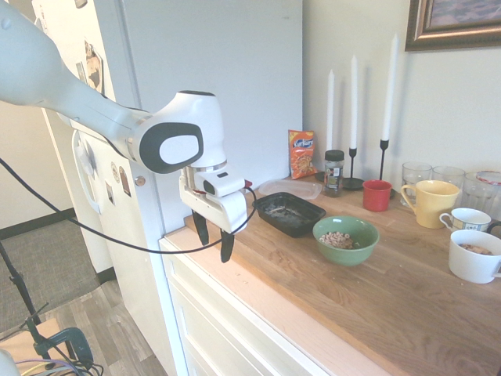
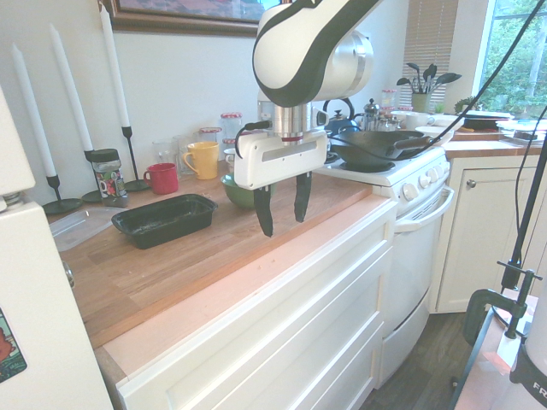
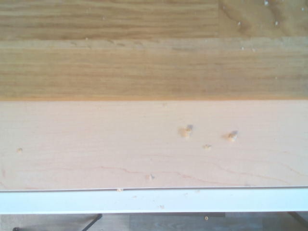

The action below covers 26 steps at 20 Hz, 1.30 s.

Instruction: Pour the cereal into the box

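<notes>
Red mug [image 1: 376, 196] and candles [image 1: 354, 102] are parked behind the green bowl [image 1: 346, 240], cereal [image 1: 337, 240] held inside, off beside the wide-open, empty gripper [image 1: 214, 242].

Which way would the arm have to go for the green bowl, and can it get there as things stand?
Probably yes: the open gripper would move inward over the counter to the bowl; nothing stands between.

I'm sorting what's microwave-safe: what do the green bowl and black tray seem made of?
Green bowl: probably glazed ceramic, judging by its smooth sheen.

Black tray: likely plastic, with a slight shine and moulded-looking rounded corners; coated metal isn't ruled out.
</notes>
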{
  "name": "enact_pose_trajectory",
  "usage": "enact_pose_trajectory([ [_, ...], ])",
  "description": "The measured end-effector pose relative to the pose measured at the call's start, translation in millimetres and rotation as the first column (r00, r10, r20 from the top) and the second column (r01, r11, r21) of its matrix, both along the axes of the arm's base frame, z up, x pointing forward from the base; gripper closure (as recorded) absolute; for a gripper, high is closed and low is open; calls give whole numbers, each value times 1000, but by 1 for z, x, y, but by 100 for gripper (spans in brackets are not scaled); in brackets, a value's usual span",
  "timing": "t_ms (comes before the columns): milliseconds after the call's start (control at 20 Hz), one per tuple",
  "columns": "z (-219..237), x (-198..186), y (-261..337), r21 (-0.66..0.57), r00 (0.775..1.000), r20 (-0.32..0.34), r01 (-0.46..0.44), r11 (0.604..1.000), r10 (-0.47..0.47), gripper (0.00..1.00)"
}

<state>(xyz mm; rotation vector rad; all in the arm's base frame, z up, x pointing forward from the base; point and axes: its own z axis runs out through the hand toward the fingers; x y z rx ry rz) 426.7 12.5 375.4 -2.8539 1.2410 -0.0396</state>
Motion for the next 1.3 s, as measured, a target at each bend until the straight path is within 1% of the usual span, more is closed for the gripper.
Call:
enact_pose_trajectory([
  [150, 3, 2, -2, 1, 1000, 13, 5, 1000, -5, 0],
  [350, 40, 26, -16, 10, 995, 91, 34, 999, -34, 0],
  [550, 73, 69, -58, 25, 986, 134, 100, 995, -103, 0],
  [750, 85, 119, -121, 64, 971, 134, 192, 979, -199, 0],
  [900, 75, 144, -167, 92, 956, 142, 245, 965, -256, 0],
  [1000, 60, 156, -193, 108, 947, 133, 280, 954, -293, 0],
  [1100, 42, 168, -212, 123, 939, 118, 308, 943, -322, 0],
  [1300, -5, 191, -235, 146, 921, 139, 343, 928, -363, 0],
])
